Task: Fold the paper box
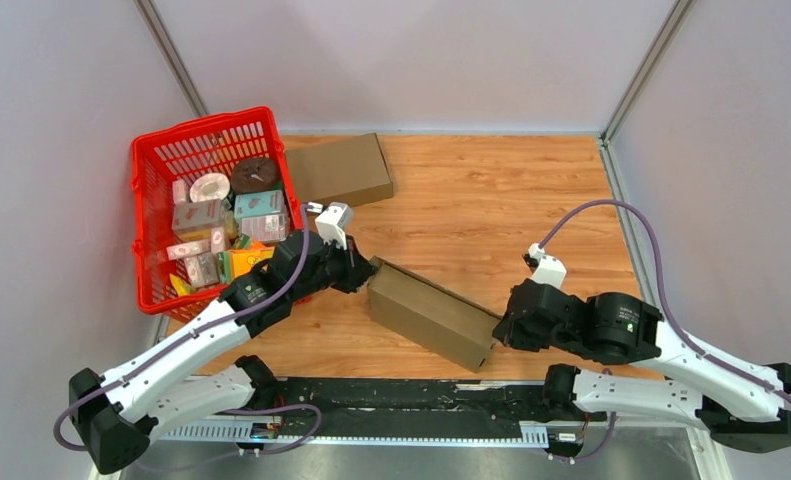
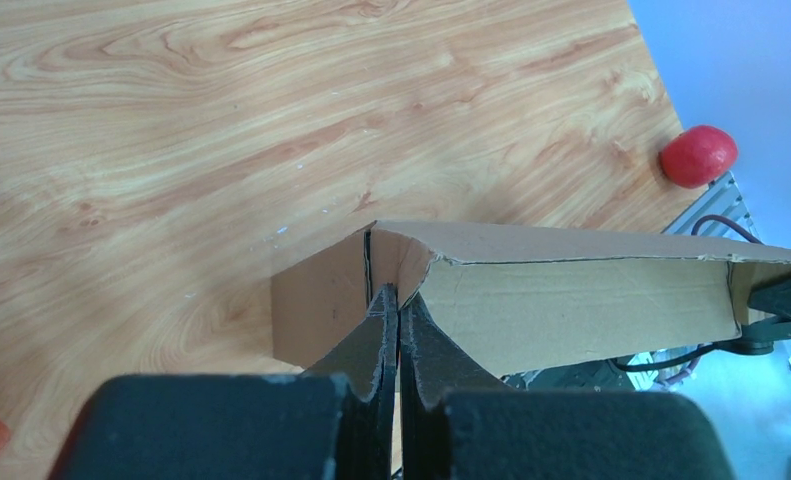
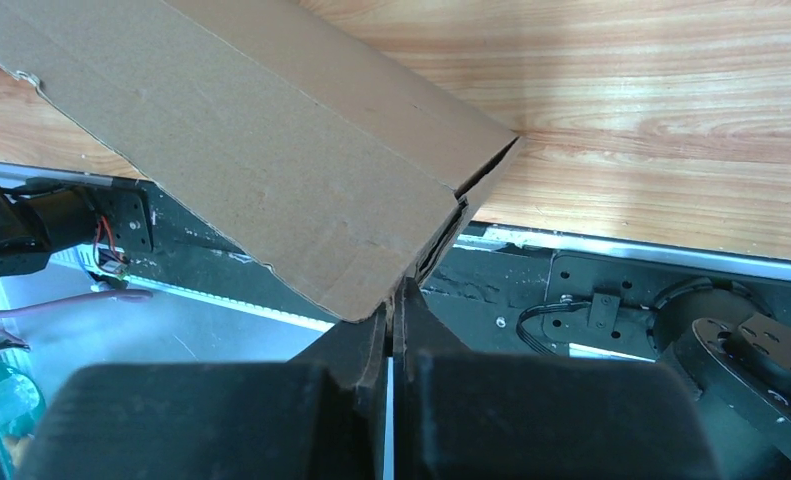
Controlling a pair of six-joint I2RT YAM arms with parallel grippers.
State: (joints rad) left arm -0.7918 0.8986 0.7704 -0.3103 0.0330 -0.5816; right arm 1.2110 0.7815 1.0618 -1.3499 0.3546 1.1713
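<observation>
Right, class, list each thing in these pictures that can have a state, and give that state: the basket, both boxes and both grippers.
basket: upright, filled with small packages.
far box: closed, lying flat beside the basket, nothing touching it.
near box: shaped up long, pinched at both ends.
left gripper: shut on the near box's left end.
right gripper: shut on the near box's right end.
</observation>
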